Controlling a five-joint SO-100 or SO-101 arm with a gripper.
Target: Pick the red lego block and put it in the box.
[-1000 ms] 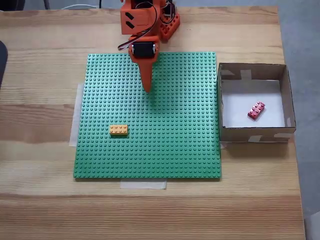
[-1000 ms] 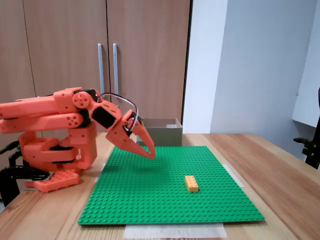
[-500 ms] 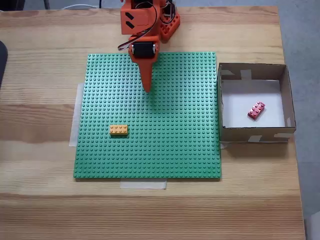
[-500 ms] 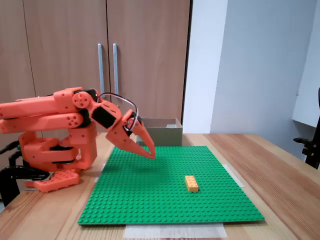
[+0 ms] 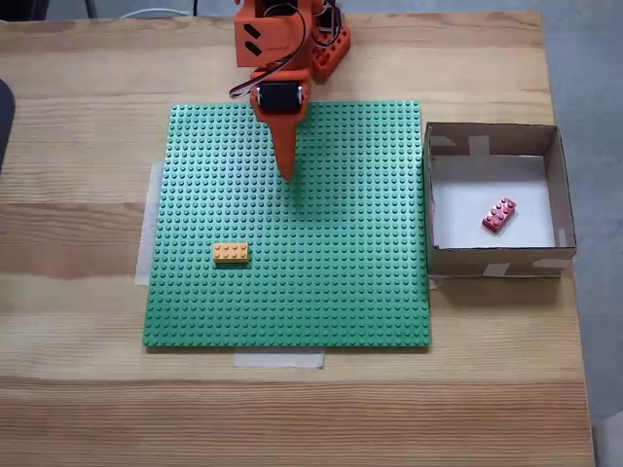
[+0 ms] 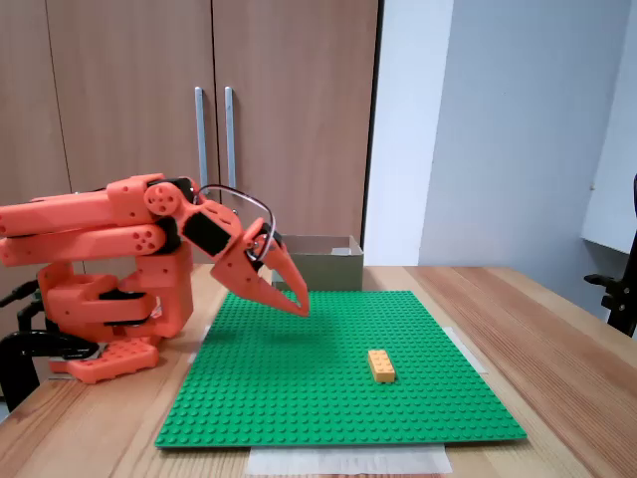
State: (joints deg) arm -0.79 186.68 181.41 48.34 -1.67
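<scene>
Since the red lego block already sits on the white floor of the box, well off to the claw's right in a fixed view, I'd say the job looks done and parking is what's left. The claw is clenched on nothing, tip hanging just above the green baseplate. Best to hold it folded back and steer clear of the yellow-orange brick, which lies further out from the tip and a bit left, on the worktop's plate.
</scene>
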